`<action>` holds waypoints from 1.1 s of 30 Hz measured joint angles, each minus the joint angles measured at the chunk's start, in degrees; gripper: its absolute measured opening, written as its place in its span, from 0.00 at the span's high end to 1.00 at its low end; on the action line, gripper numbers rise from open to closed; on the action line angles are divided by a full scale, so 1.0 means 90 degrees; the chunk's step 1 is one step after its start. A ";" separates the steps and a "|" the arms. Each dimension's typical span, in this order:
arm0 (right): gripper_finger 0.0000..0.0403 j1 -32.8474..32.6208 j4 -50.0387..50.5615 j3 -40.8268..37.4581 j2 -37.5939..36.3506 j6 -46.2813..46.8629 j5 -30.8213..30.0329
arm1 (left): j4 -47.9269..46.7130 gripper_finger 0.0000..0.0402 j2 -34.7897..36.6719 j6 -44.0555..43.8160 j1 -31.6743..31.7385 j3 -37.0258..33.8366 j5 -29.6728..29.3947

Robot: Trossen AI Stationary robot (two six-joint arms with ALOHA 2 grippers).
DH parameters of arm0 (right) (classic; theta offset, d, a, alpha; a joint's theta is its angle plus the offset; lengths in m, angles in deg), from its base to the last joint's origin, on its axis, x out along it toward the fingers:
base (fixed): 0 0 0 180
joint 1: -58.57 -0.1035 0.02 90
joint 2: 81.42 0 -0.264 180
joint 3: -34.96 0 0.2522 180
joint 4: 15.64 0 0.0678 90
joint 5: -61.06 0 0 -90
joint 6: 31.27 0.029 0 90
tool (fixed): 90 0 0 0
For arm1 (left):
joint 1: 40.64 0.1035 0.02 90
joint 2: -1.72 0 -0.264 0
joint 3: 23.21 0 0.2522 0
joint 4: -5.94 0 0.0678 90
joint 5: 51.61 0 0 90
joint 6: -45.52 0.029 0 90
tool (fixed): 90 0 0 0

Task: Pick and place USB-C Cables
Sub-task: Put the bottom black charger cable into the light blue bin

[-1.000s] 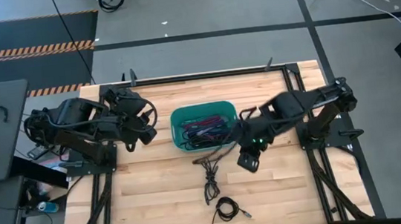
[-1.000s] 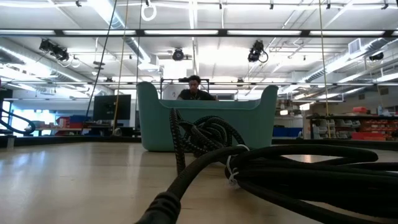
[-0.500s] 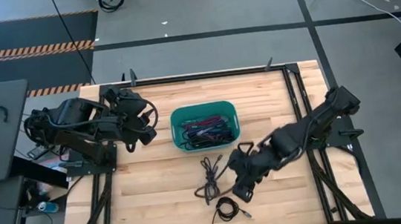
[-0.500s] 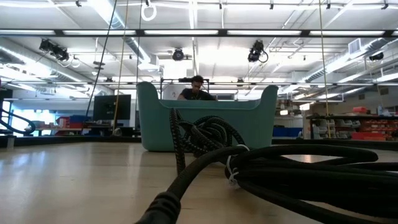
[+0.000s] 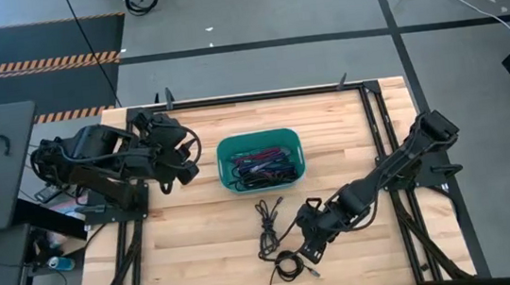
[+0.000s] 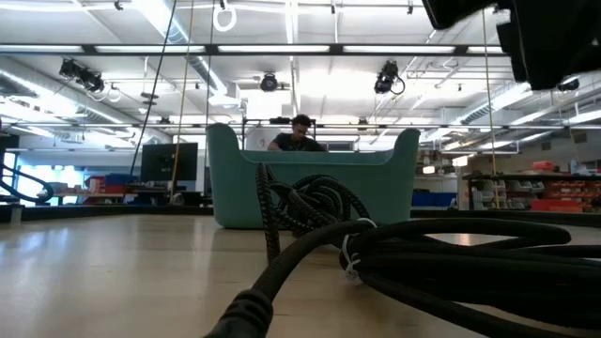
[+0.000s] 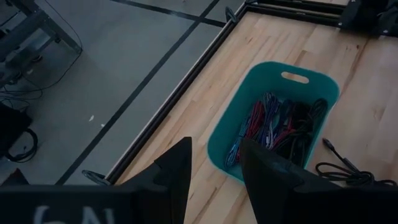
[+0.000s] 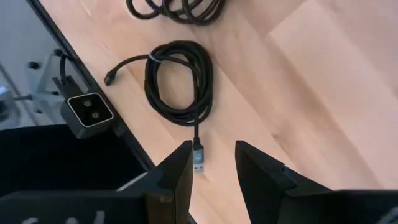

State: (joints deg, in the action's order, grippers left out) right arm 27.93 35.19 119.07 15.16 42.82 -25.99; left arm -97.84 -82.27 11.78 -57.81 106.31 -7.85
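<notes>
- Hovering over the table's (image 5: 199,243) front middle, the right gripper (image 5: 310,249) sits just beside a coiled black cable (image 5: 288,266), with nothing between its fingers.
- Seen from the right wrist, that coil (image 8: 180,81) lies flat on the wood, bound by a light tie, with one plug end trailing out towards the fingers (image 8: 180,168), which stand narrowly apart and empty.
- Also in the right wrist view, a small camera block (image 8: 90,113) sits at the table edge near the coil.
- Between the coil and the bin (image 5: 224,148) lies a second black cable (image 5: 267,225), gathered in a narrow bundle on the wood just in front of the bin and clear of the gripper.
- At the middle of the table, the teal bin holds a tangle of cables (image 5: 262,168) in blue, red, purple and black.
- At the table's left side the left gripper (image 7: 214,165) waits above the wood, near the bin's left end, its fingers slightly apart and empty.
- In the low view the coil (image 6: 441,258) fills the foreground, with the second cable (image 6: 300,202) behind it and the bin (image 6: 394,178) behind that.
- Beyond the bin, a person (image 6: 299,131) is partly visible in the room.
</notes>
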 joint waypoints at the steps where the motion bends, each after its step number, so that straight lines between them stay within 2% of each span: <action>1: 0.69 -0.0004 -0.0218 -0.0147 0.0000 0.0060 0.0020 | 0.0000 0.65 0.0000 -0.0002 0.0000 0.0000 0.0000; 7: 0.68 0.0000 -0.1653 -0.0800 0.0000 0.0363 0.0266 | 0.0000 0.65 0.0000 0.0000 0.0000 0.0000 0.0000; 15: 0.59 -0.0067 -0.1728 -0.0945 0.0088 0.0461 0.0391 | 0.0002 0.65 0.0000 0.0005 0.0000 0.0000 0.0000; 19: 0.49 -0.0142 -0.2038 -0.0950 0.0533 0.0495 0.0629 | 0.0000 0.65 0.0000 0.0005 0.0000 0.0000 0.0000; 25: 0.39 -0.0298 -0.3358 -0.0950 0.1466 0.0665 0.1639 | 0.0002 0.65 0.0000 0.0007 0.0000 0.0000 0.0000; 29: 0.36 -0.0429 -0.4093 -0.0947 0.1834 0.1051 0.1684 | 0.0002 0.65 0.0000 0.0010 0.0000 0.0000 0.0000; 33: 0.36 -0.0512 -0.4290 -0.0926 0.1986 0.1181 0.1603 | 0.0000 0.65 0.0000 0.0007 0.0000 0.0000 0.0000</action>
State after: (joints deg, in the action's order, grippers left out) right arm 23.32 -3.42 110.74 33.03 53.44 -11.56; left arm -97.84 -82.27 11.85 -57.81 106.31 -7.84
